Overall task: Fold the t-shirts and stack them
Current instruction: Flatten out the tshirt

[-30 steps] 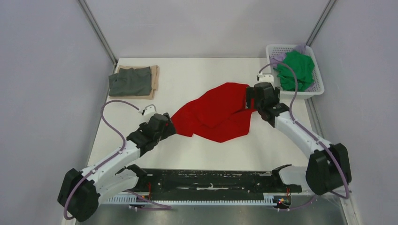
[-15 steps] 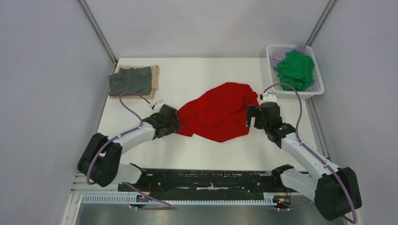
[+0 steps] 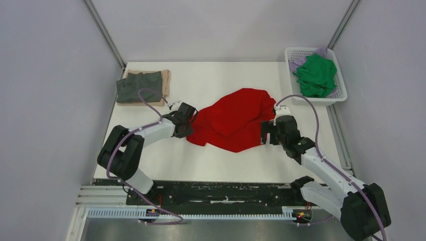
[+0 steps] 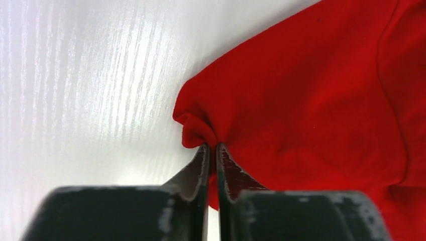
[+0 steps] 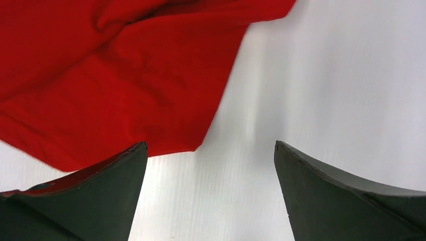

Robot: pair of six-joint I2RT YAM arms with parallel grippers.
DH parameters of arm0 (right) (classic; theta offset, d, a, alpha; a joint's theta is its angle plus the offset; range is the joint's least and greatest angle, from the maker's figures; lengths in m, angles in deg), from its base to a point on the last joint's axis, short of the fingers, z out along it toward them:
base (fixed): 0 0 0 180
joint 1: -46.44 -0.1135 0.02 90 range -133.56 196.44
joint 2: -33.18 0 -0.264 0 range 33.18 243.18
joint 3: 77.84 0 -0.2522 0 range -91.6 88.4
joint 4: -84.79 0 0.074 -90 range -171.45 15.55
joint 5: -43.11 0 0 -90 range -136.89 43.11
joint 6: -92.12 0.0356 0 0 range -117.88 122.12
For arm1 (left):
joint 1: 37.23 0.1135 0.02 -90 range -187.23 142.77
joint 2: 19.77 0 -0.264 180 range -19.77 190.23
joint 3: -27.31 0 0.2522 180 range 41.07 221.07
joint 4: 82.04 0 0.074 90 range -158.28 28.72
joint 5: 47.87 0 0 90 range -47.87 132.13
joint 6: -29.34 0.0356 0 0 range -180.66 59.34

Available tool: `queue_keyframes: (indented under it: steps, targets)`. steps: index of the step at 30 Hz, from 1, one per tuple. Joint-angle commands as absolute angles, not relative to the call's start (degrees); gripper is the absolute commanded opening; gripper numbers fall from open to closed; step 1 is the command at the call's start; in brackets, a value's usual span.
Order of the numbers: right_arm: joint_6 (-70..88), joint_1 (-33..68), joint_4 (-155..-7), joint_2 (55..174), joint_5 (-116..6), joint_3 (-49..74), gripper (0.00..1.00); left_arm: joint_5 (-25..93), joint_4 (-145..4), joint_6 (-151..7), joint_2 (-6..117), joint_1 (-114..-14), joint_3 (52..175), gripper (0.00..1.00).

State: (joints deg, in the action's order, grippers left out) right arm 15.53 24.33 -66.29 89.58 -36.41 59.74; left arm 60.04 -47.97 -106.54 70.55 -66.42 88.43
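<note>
A bright red t-shirt (image 3: 231, 120) lies crumpled in the middle of the white table. My left gripper (image 3: 190, 118) is at its left corner. In the left wrist view the jaws (image 4: 211, 146) are shut on a pinched fold of the red t-shirt (image 4: 311, 90). My right gripper (image 3: 265, 133) is at the shirt's right edge, low over the table. In the right wrist view it (image 5: 211, 144) stands open over bare table, and a corner of the red t-shirt (image 5: 115, 75) lies just ahead of its left finger. A dark grey t-shirt (image 3: 140, 86) lies folded on a tan t-shirt (image 3: 165, 83) at the back left.
A white lattice basket (image 3: 341, 95) at the back right holds a green t-shirt (image 3: 316, 75) and a pale lilac one (image 3: 296, 63). Grey walls close in the table on three sides. A black rail (image 3: 226, 193) runs along the near edge.
My left gripper has moved up to the red shirt's left corner and shut on it. My right gripper has drawn back from over the shirt toward its near right edge, still open.
</note>
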Motion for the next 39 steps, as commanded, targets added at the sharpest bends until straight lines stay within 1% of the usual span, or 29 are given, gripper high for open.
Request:
queue_keyframes:
  steps: [1,5,8,12,15,18,20,21,30,35,37,39]
  targets:
    - [12.7,20.0,-69.9,87.8,-41.5,61.2,0.98,61.6,-47.1,-104.6,72.9,-66.2,91.9,0.02]
    - [11.0,12.3,-72.2,88.4,-42.5,62.0,0.98,64.2,-45.2,-104.0,70.5,-66.2,93.1,0.02]
    - [8.8,6.2,-75.1,90.0,-42.1,61.8,0.98,64.8,-48.0,-103.7,65.0,-66.2,89.9,0.02]
    - [6.7,-2.0,-76.4,97.8,-40.9,57.5,0.98,65.0,-48.7,-103.3,59.9,-66.2,88.3,0.02]
    - [6.1,-7.8,-78.8,105.1,-38.5,53.7,0.93,64.8,-49.4,-103.6,57.1,-66.1,87.5,0.02]
    - [6.5,-11.3,-80.2,112.1,-37.0,49.0,0.83,65.7,-49.4,-103.7,56.1,-66.1,88.4,0.02]
    - [7.2,-12.1,-81.0,116.0,-36.0,46.7,0.77,66.7,-48.9,-103.7,56.0,-66.1,89.8,0.02]
    - [7.7,-12.1,-82.2,117.3,-36.1,45.7,0.75,67.0,-48.7,-103.7,56.0,-66.2,90.5,0.02]
    - [7.5,-12.2,-88.2,128.5,-33.5,39.3,0.65,68.2,-48.6,-104.1,56.3,-66.2,93.5,0.02]
    - [7.2,-12.2,-89.0,132.6,-27.9,38.6,0.60,68.9,-48.6,-104.1,55.9,-66.2,93.8,0.02]
    - [7.2,-12.1,-89.4,133.0,-26.3,39.2,0.54,69.6,-48.6,-104.0,55.7,-66.1,93.9,0.02]
    - [8.1,-12.0,-89.6,132.7,-25.8,40.4,0.43,70.5,-48.4,-104.0,55.7,-66.1,94.1,0.02]
